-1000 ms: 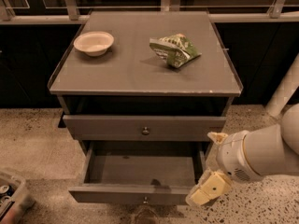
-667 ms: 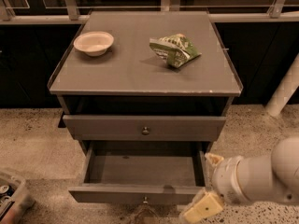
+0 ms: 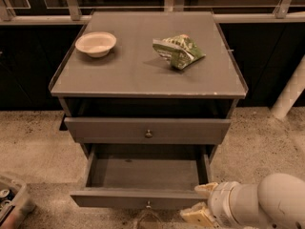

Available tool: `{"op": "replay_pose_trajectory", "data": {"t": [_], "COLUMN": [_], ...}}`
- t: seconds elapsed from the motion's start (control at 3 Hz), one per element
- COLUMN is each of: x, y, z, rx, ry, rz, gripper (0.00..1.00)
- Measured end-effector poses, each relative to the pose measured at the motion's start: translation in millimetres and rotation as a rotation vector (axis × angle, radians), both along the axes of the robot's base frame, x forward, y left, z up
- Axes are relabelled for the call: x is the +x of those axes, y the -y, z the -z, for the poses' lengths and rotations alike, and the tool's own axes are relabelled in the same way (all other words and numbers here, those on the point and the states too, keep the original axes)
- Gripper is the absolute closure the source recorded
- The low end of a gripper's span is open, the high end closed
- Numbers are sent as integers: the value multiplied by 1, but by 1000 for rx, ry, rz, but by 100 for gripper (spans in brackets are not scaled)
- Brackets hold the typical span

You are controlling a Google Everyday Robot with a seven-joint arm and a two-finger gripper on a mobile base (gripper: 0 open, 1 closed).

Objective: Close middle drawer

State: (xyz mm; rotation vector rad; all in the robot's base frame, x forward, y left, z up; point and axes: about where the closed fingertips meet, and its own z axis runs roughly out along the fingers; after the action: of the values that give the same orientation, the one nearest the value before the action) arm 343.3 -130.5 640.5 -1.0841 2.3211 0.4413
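Middle drawer (image 3: 119,198) is pulled way out below the top drawer (image 3: 109,130), and the gripper (image 3: 200,203) sits low at the right end of its front, fingers spread and empty, I'd guess so it can just shove it shut.

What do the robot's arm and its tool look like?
The arm is white, made of thick rounded cylindrical segments with a thin seam near the wrist. The tool, at bottom right beside the front of the middle drawer, has two blunt cream-coloured fingers. No cables or markings show.
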Motion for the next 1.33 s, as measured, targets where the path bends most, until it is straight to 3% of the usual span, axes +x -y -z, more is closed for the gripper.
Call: {"op": "replay_pose_trajectory", "data": {"t": [0.67,1.0,1.33], "x": [-2,2,12], "y": [-5,-9,-14], "z": [-5,10,41], "rx": [-3,32,81], "ry": [28,42,42], "rz": [-3,6,15], "gripper": [89,100,100]}}
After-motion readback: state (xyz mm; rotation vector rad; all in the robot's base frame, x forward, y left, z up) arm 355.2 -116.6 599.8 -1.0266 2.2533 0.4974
